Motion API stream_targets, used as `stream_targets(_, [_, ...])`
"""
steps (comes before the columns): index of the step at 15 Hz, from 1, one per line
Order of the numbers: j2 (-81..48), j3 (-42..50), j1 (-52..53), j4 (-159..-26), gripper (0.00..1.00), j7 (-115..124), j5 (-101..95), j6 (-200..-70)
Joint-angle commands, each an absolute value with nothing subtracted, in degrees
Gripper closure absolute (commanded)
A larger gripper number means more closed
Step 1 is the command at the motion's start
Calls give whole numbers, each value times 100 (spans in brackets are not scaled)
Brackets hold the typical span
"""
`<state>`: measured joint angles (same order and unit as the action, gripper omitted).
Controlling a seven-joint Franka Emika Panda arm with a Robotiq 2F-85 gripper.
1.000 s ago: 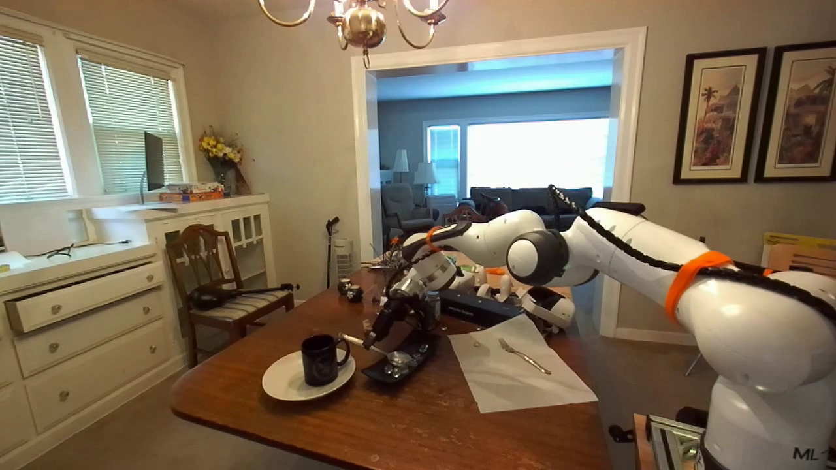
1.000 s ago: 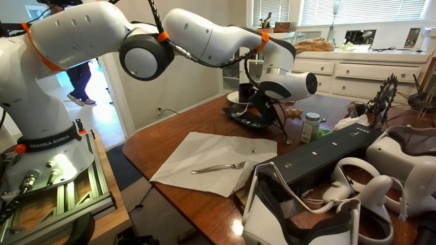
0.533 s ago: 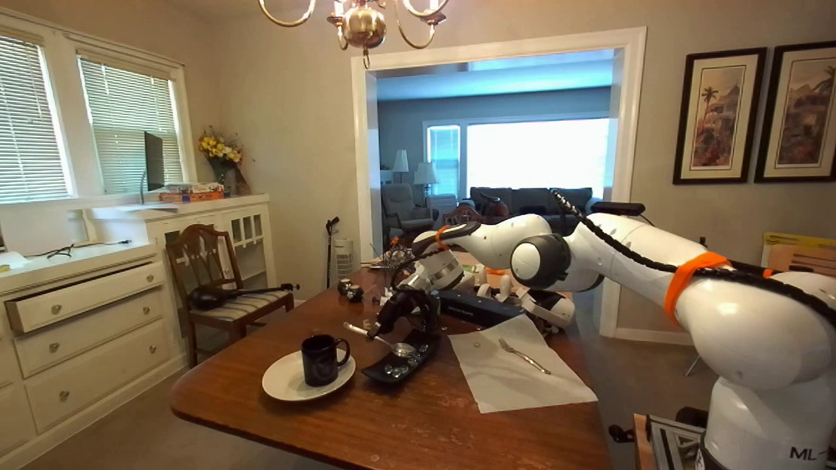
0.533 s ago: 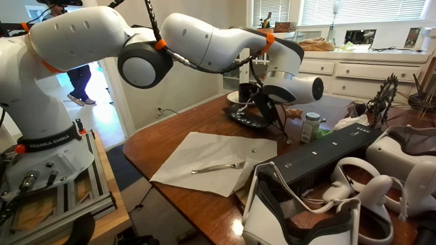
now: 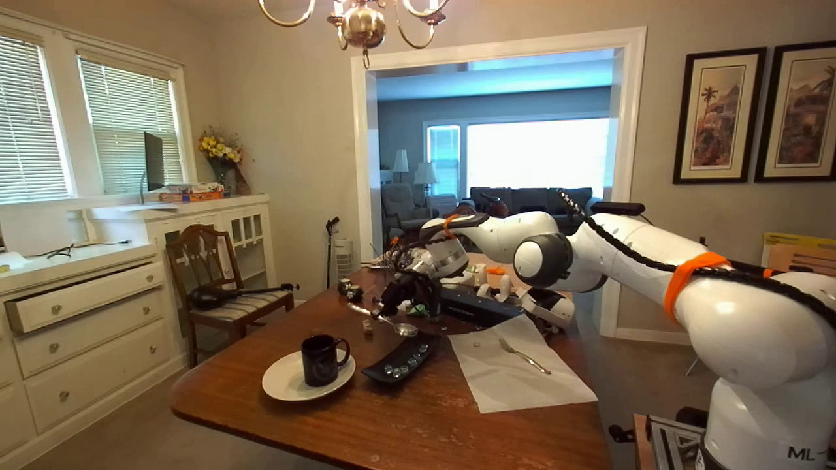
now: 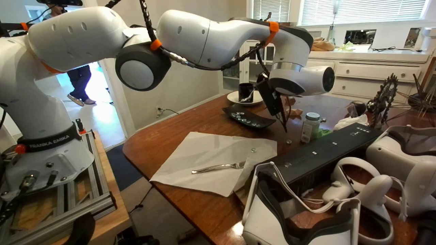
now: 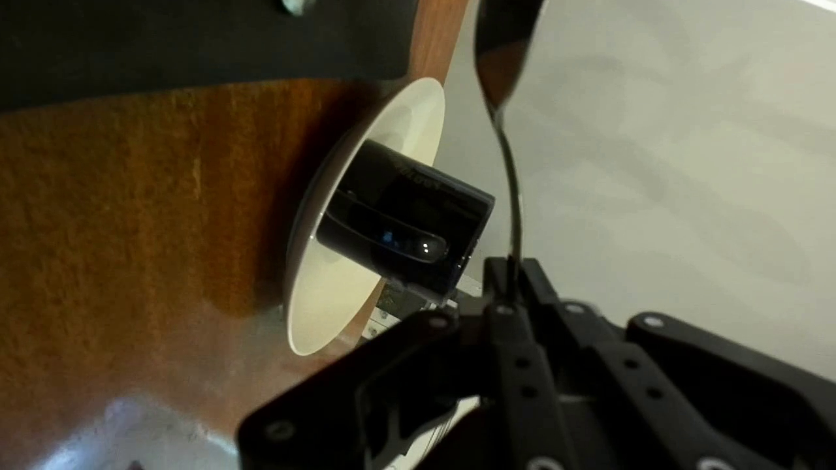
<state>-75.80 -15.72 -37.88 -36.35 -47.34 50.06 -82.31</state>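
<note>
My gripper [image 5: 384, 314] is shut on the handle of a metal spoon [image 5: 406, 330]. In the wrist view the fingertips [image 7: 513, 274] pinch the handle, and the spoon's bowl [image 7: 506, 72] points away from the jaws. The spoon is in the air above the table, beyond and above a black tray [image 5: 376, 373] with several clear glass beads. I cannot tell whether the bowl holds anything. A black mug [image 5: 320, 360] stands upright on a white plate [image 5: 279, 384] beside the tray. The mug [image 7: 405, 209] and plate [image 7: 320, 307] also show in the wrist view.
A white paper sheet [image 6: 184, 170] bears a fork [image 6: 218, 167] and a glass bead [image 6: 253, 150]. Another bead [image 6: 289, 142] lies near a lidded jar [image 6: 310, 127]. A long black box [image 6: 327, 146] and white headsets [image 6: 303, 211] occupy the table's other side.
My gripper and the spoon have risen and moved away from the tray, toward the far part of the table. The spoon's bowl was low over the tray a second ago; the tray and mug have stayed put.
</note>
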Motion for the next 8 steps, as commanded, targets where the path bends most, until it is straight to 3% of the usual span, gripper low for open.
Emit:
stream_targets(1, [-7677,-1729,-3754,-3142,99,-4160,5080,-7876])
stream_targets(8, [-7544,-1837,-3765,-3192,94,-4122,5007,-7988])
